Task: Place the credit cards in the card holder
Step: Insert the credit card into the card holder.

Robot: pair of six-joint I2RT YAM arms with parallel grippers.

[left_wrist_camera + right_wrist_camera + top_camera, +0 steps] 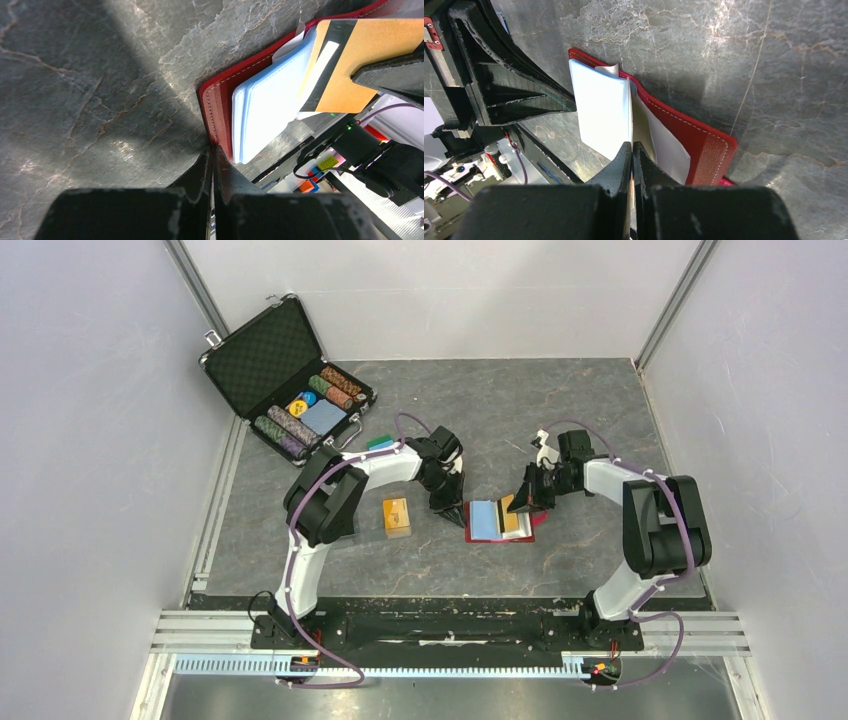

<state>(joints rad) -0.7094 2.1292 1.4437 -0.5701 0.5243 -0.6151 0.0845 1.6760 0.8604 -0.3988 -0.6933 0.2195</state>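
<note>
The red card holder point(520, 535) lies open on the table, a pale blue flat leaf point(484, 521) on its left half; I cannot tell if that is a card or an inner sleeve. My right gripper point(522, 502) is shut on an orange credit card point(360, 65), held on edge over the holder's point(704, 140) right half; the card runs edge-on between its tips point(632, 145). My left gripper point(215, 150) is shut, its tips touching the holder's point(220, 100) left edge. More orange cards point(397, 517) lie to the left.
An open black chip case point(262, 358) with striped chips stands at the back left. A small green object point(380, 442) lies just in front of it. Grey walls close in the table on three sides.
</note>
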